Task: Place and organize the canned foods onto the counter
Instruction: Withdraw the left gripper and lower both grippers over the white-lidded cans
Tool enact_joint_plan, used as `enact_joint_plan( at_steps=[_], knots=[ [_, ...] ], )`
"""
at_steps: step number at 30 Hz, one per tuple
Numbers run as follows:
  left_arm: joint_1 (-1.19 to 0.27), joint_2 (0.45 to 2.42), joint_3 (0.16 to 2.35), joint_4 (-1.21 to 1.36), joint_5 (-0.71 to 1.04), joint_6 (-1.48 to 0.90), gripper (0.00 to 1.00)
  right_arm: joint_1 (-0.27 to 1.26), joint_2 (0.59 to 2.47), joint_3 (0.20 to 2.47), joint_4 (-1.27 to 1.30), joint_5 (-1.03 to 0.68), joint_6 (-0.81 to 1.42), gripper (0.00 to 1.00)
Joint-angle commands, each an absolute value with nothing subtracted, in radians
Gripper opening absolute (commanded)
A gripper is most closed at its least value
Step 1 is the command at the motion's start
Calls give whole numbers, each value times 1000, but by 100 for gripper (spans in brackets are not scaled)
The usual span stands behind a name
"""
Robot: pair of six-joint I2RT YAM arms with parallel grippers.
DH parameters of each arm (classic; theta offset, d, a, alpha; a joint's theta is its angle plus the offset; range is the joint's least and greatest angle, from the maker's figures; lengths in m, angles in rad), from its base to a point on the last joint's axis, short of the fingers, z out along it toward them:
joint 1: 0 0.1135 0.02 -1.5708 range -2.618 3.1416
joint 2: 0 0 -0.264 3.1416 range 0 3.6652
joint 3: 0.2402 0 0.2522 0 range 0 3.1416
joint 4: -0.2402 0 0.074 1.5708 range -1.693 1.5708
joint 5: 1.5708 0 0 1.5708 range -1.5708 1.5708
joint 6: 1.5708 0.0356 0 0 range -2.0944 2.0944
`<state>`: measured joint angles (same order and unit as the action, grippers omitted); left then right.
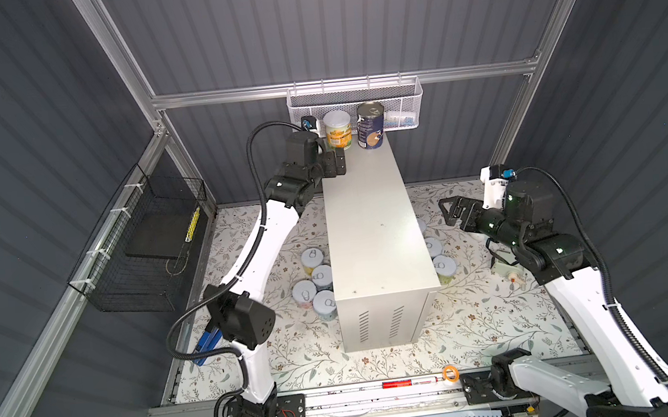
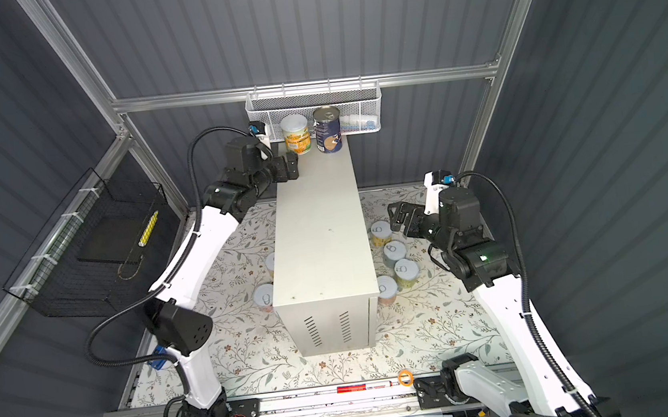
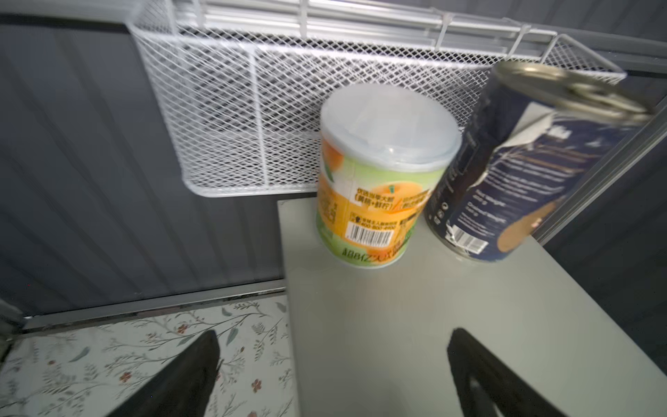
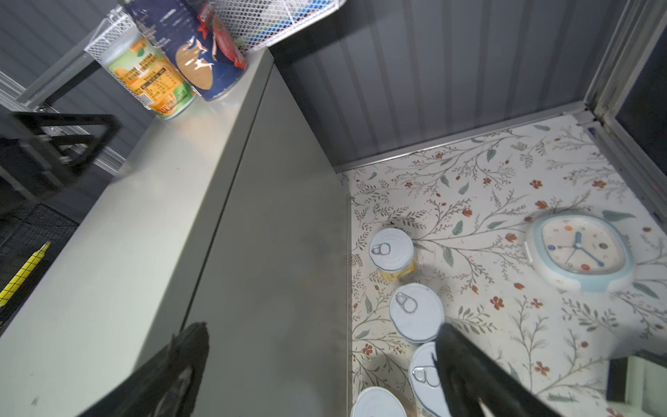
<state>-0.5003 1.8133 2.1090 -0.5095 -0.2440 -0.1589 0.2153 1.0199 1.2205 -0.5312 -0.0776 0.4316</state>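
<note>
Orange-label can (image 1: 337,130) stands free at the counter's (image 1: 372,231) far end, just beside the navy can (image 1: 371,125). Left gripper (image 1: 338,162) gapes empty short of it, so that placement looks done. Right gripper (image 1: 449,212) is spread and empty too. Next, you drop it onto a pull-tab can (image 2: 394,251) on the mat.

Off-task clutter noted.
White mesh basket (image 3: 223,119) ahead of left jaws; clock (image 4: 581,251) on floral mat (image 4: 469,173) ahead of right jaws; black wire basket (image 1: 148,252) well apart.

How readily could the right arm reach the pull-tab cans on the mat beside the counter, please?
Probably yes: the right pincer hovers open near those cans, with nothing visibly between them.
</note>
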Motion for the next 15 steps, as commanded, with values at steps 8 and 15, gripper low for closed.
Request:
enact_joint_plan(
  at_steps=[8, 15],
  knots=[
    [-481, 1370, 1759, -717, -399, -247, 100, 210, 970, 1075, -585, -76, 473, 99],
    [-480, 1163, 1428, -703, -344, -355, 99, 212, 871, 901, -587, -140, 545, 99]
  ],
)
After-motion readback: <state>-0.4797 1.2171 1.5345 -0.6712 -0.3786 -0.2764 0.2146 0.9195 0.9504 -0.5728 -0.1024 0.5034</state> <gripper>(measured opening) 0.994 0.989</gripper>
